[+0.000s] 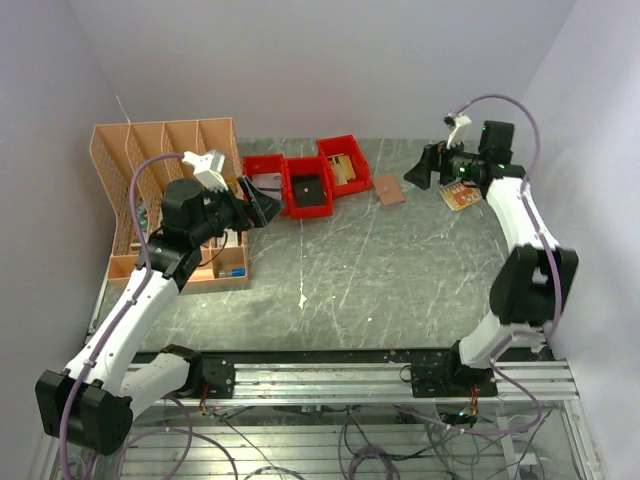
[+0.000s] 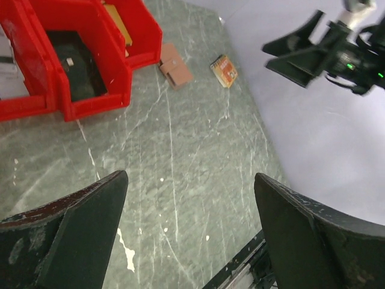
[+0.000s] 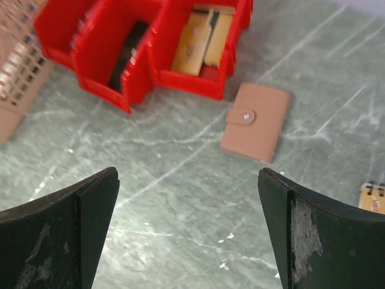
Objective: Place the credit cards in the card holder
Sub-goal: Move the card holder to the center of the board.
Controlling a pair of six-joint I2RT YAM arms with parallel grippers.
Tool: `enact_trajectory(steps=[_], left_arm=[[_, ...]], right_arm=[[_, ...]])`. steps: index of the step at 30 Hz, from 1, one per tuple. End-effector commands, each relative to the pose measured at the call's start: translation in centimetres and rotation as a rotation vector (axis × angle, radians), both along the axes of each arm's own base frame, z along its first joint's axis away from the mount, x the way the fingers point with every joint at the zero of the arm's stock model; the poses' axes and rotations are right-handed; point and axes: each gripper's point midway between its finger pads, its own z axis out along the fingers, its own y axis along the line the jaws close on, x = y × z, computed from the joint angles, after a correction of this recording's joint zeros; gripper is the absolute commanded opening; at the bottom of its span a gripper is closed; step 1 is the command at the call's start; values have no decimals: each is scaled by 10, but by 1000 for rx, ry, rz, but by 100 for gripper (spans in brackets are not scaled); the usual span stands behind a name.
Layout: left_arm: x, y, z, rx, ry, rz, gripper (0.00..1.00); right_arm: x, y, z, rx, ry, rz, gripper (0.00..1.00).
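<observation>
Two arms hover over the grey-green surface point(image 1: 400, 270), each gripping nothing: the left end effector point(image 2: 189, 180) has its jaws spread wide, and so does the right end effector point(image 3: 187, 174). Seen from the top camera, the card holder point(image 3: 255, 122) lies flat toward 12 o'clock of the surface, folded shut with its snap tab on top. Three red bins point(image 1: 305, 185) sit in a row at its 9 o'clock, the nearest one just beside it but apart. The credit cards point(image 3: 201, 39), tan with a dark stripe, lean inside that nearest bin, so its red wall stands between them and the card holder. A peach organizer point(image 1: 165, 200) fills the 9 o'clock edge, with the left end effector poised just in front of it, near the leftmost bin. A small orange pad point(image 2: 224, 70) lies at the card holder's 3 o'clock, under the right arm's wrist.
</observation>
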Motion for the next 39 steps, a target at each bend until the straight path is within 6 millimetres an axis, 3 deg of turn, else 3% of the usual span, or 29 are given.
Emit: enact_trajectory(steps=[1,7,14,22,29,39], left_arm=[[-5,-6,-3,-39,-8,-40,97],[-4,-6,-23,-34,21,-36,96],[-5,-5,-41,-77,49,-14,95],[1,-10,-49,-61,79,-36,93],[5,-12,-48,-64,76,-37,92],[6,-13,-49,-64,75,-42,91]], right_arm=[[20,2,-80,-80,195,97,100],[51,3,-136,-100,312,89,100],[91,1,-170,-107,359,11,99],[120,1,-204,-90,429,-91,79],[123,1,-223,-84,464,-104,69],[95,13,-246,-91,521,-5,53]])
